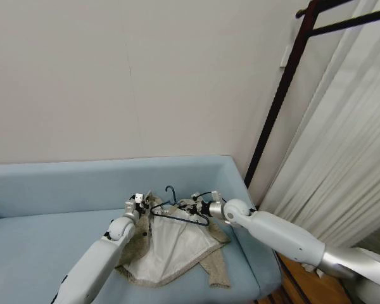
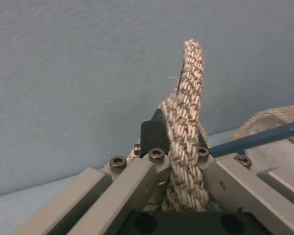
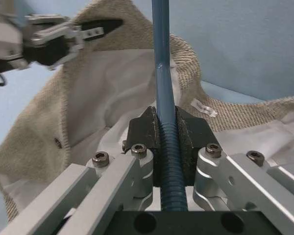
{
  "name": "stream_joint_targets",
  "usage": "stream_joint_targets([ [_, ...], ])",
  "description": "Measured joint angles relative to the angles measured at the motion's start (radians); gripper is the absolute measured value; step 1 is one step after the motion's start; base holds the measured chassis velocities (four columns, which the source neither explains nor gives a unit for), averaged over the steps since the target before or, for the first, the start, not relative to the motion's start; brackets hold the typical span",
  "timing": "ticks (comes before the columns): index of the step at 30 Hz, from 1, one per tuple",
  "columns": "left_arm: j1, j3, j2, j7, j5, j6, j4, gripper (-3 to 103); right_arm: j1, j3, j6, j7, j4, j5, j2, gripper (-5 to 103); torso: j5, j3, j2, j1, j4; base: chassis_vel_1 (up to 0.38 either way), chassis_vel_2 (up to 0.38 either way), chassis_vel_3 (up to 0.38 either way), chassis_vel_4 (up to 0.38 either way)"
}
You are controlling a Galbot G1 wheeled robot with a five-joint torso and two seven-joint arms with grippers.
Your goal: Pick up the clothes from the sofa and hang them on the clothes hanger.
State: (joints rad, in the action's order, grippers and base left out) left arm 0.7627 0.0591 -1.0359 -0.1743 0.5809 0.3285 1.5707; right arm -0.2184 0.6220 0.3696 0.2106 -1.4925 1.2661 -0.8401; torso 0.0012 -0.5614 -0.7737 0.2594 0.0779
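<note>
A beige knitted jacket (image 1: 171, 250) with a white lining lies open on the light blue sofa (image 1: 44, 240). A dark blue hanger (image 1: 177, 214) rests across its collar, hook pointing up. My left gripper (image 1: 139, 202) is shut on the jacket's knitted collar edge (image 2: 186, 142), pinched upright between its pads. My right gripper (image 1: 199, 206) is shut on the hanger's blue bar (image 3: 165, 127), just above the lining (image 3: 112, 98). In the right wrist view the left gripper (image 3: 95, 30) shows farther off at the collar.
A dark clothes rack pole (image 1: 282, 92) rises at the sofa's right end, beside white curtains (image 1: 342, 145). A plain wall (image 1: 114, 76) stands behind the sofa. The left part of the seat is bare.
</note>
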Motion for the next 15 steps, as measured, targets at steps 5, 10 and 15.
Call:
stream_joint_targets([
  [5,0.029,-0.017,0.037,-0.007,-0.005,0.005,0.084,0,-0.006,0.007,0.0,0.013,0.037,0.008,-0.039,8,0.0001,0.0,0.0,0.0,0.0009,0.0,0.0,0.0,0.0],
  [10,0.055,-0.033,0.064,-0.037,-0.009,0.026,0.187,0,-0.002,0.011,-0.006,0.034,0.112,-0.016,-0.112,8,0.0001,0.0,0.0,0.0,-0.0007,0.0,0.0,0.0,0.0],
  [15,0.07,-0.067,0.087,-0.045,-0.024,0.039,0.236,0,0.019,0.015,-0.009,0.068,0.192,-0.042,-0.167,8,0.0001,0.0,0.0,0.0,0.0001,0.0,0.0,0.0,0.0],
])
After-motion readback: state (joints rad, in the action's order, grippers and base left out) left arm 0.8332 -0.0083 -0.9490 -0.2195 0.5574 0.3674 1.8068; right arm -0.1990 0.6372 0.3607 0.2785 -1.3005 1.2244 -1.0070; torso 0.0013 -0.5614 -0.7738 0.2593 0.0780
